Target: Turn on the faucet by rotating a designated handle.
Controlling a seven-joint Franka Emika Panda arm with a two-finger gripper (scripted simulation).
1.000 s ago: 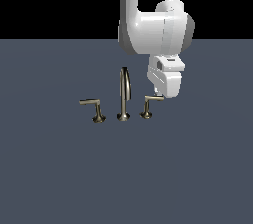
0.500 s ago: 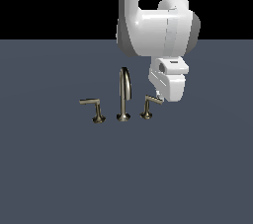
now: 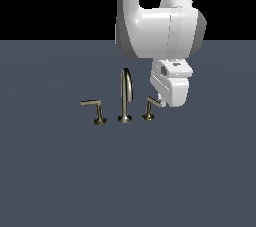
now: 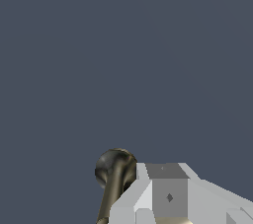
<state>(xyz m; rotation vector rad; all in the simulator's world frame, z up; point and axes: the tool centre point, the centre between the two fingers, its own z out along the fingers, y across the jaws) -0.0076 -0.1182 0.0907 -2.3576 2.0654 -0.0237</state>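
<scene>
The faucet's arched spout stands mid-scene between two lever handles. The longer-armed lever is on the exterior view's left. The smaller handle is on the exterior view's right, its short arm pointing toward my hand. My gripper hangs low right beside that arm's tip and touches it. In the wrist view the handle lies against my grey fingers, which look pressed together with nothing between them.
The faucet set sits on a flat dark grey-blue surface. My white arm comes down from above, over the exterior view's right side of the faucet.
The smaller handle's arm has swung round, pushed by my gripper, which shifted slightly with it. The spout and the longer lever have not moved.
</scene>
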